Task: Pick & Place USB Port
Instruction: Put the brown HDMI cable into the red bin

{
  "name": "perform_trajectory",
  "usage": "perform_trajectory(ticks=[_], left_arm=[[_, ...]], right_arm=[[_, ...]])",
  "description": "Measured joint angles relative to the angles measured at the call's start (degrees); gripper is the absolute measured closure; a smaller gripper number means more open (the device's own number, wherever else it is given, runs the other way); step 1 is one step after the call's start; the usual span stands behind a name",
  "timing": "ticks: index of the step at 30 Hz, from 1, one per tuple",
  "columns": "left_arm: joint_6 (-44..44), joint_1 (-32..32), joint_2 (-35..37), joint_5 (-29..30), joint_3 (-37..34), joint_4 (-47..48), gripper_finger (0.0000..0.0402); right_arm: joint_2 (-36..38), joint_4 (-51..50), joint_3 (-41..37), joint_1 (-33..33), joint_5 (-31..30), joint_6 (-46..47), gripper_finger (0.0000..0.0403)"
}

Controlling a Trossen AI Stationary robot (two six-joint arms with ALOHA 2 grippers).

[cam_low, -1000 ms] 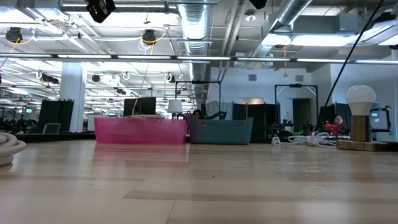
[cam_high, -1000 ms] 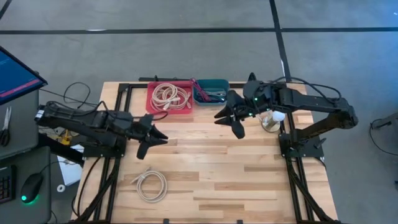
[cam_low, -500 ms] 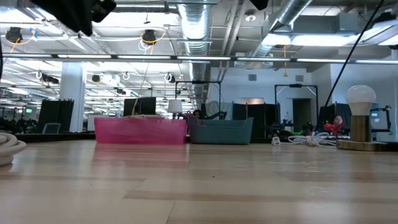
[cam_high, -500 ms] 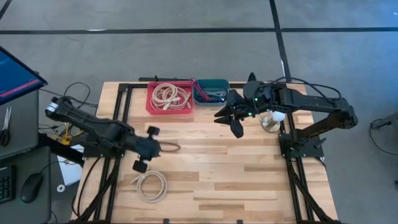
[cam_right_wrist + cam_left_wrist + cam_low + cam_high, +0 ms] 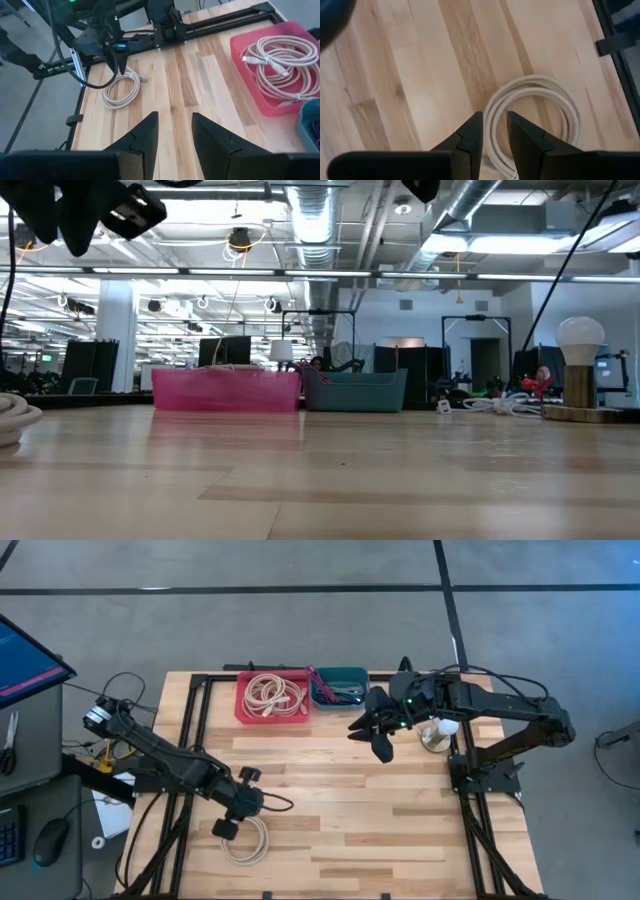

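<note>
A coiled cream USB cable [image 5: 243, 838] lies flat on the wooden table near its front left; it also shows in the left wrist view [image 5: 535, 112] and the right wrist view [image 5: 121, 89]. My left gripper [image 5: 245, 810] hangs over the coil's far edge, pointing down, its fingers [image 5: 470, 137] a narrow gap apart, touching nothing. My right gripper [image 5: 368, 736] hovers open and empty near the table's far middle, in front of the bins.
A red bin [image 5: 272, 695] with several coiled cream cables and a teal bin [image 5: 338, 687] stand at the far edge. A bulb on a round base [image 5: 437, 732] stands at the far right. Bare wood lies between the two arms.
My left gripper has gone toward the table's near edge, turning from level to pointing down, and now stands over the coiled cable. The cable has not moved. My right arm has kept still.
</note>
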State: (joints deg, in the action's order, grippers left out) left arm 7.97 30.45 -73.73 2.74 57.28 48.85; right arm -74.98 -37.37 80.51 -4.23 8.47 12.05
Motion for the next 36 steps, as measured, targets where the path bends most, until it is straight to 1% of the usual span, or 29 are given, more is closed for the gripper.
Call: perform_trajectory(ticks=[6,13,16,22,25,28,32,36], left_arm=[[-6.41,-0.02,0.04,0.19,0.0,-0.9,0.0314],[-6.67,0.36,0.02,0.02,-2.71,-2.31,0.031],[-6.67,0.36,0.02,-0.07,-4.75,-2.4,0.0295],[-6.32,0.35,0.02,-0.04,-8.4,-3.42,0.0248],[-6.04,0.35,0.02,-0.01,-10.21,-5.81,0.0228],[-5.83,0.35,0.02,-0.04,-12.16,-10.52,0.0219],[-3.33,0.34,0.02,-0.82,-15.12,-17.15,0.0219],[-1.17,0.35,0.02,-1.45,-17.61,-19.87,0.0225]], right_arm=[[0.0,-0.16,0.0,0.0,0.0,-0.42,0.0292],[-0.02,-3.31,0.0,0.0,0.0,-0.55,0.0292],[-0.02,-4.55,0.0,0.0,0.0,-0.59,0.0292],[-0.02,-5.24,-0.02,0.0,0.0,-0.59,0.0292],[-0.02,-5.24,-0.02,0.0,0.0,-0.59,0.0292],[-0.02,-5.24,-0.02,0.0,0.0,-0.59,0.0292],[-0.02,-5.24,-0.02,-0.02,0.0,-0.57,0.0292],[-0.02,-5.24,-0.02,0.0,-0.2,-0.58,0.0292]])
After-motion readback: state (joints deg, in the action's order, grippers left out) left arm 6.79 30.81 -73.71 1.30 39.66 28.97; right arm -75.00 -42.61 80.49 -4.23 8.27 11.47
